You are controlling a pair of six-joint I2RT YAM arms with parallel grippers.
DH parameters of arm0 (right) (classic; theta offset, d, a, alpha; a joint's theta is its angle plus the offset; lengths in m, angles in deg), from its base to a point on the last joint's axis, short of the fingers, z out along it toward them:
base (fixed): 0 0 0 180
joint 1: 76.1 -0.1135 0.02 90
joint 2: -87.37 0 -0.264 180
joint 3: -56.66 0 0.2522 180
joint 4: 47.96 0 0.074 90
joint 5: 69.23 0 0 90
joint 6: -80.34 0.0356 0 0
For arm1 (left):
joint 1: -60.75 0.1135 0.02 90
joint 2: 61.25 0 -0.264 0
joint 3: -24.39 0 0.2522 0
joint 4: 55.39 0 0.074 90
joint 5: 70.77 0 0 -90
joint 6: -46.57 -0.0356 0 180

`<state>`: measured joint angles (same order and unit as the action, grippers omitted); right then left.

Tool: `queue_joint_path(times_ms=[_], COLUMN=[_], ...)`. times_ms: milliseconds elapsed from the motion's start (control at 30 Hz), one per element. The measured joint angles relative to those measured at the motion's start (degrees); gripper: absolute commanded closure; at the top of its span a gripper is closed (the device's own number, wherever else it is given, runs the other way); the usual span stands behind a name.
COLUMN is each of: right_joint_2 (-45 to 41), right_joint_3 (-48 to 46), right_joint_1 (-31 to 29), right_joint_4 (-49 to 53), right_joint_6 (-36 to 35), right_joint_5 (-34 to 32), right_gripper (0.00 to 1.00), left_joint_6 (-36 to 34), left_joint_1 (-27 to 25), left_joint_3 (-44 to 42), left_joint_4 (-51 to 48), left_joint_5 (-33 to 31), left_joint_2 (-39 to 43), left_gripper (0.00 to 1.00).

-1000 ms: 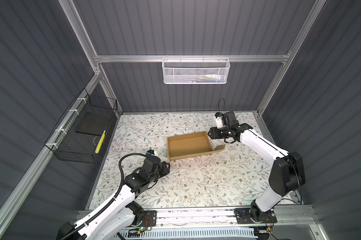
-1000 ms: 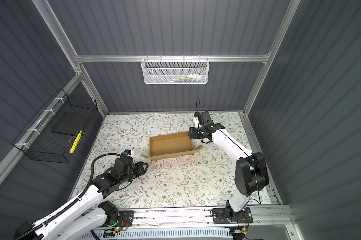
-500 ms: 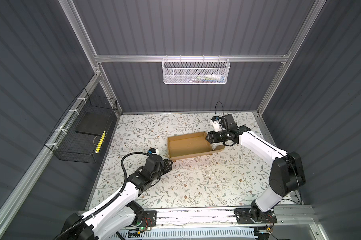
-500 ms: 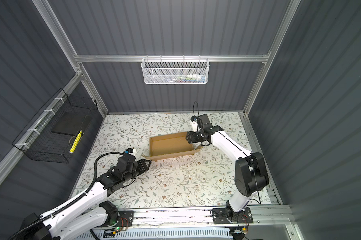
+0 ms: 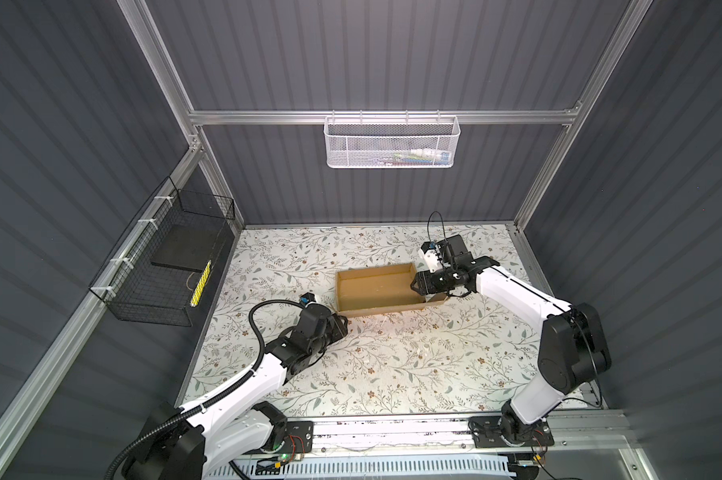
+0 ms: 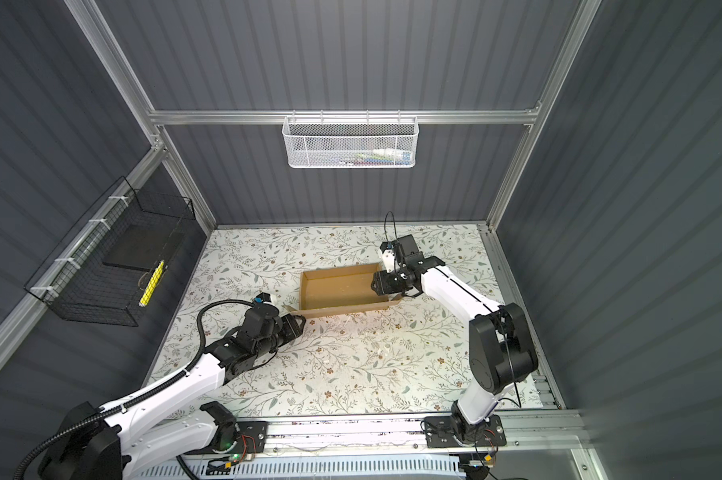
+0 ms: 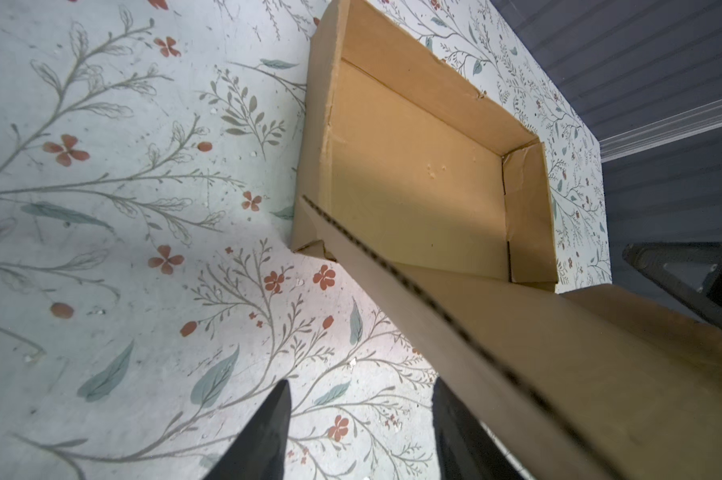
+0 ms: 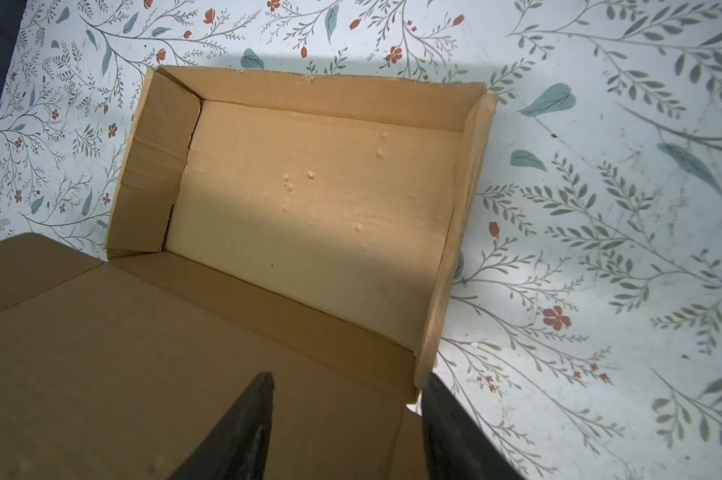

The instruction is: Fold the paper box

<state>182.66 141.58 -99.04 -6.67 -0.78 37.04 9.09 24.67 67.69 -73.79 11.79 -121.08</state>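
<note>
Dark grey ribbed walls on an aluminium frame enclose a floral-patterned surface (image 5: 392, 365). Two white and black arms reach in from the near rail, the left arm (image 5: 263, 374) bent low over the surface and the right arm (image 5: 517, 295) stretched toward the middle. A black wire basket (image 5: 164, 266) hangs on the left wall and a white wire basket (image 5: 392, 141) on the back rail.

The paper box (image 5: 375, 286) sits on the far half of the surface, near the middle in both top views. It is a shallow brown tray open on top, with its side walls raised. A long panel along its near side stands up.

The right jaws are at the right end of the box. In the right wrist view the fingers (image 8: 242, 432) are spread apart, astride a corner of the cardboard without pinching it.

The left jaws are just off the near left corner of the box. In the left wrist view their fingers (image 7: 267, 436) are spread with only the surface between them, and the edge of the raised panel passes close beside one finger.
</note>
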Motion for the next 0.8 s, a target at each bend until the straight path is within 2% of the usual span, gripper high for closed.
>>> queue_joint_path(times_ms=[300, 800], right_joint_2=[-1.53, -2.47], right_joint_3=[-0.57, -0.57], right_joint_1=[-0.04, -1.14], right_joint_4=[0.74, 1.31], right_joint_6=[-0.17, -0.15], right_joint_5=[1.44, 5.11], right_gripper=[0.42, 0.43], left_joint_6=[-2.99, -8.07], left_joint_1=[0.5, 7.1], left_joint_3=[4.42, 12.11], left_joint_4=[0.48, 2.67], left_joint_5=[-3.58, -3.48], left_joint_2=[-2.03, -11.56], left_gripper=[0.42, 0.41])
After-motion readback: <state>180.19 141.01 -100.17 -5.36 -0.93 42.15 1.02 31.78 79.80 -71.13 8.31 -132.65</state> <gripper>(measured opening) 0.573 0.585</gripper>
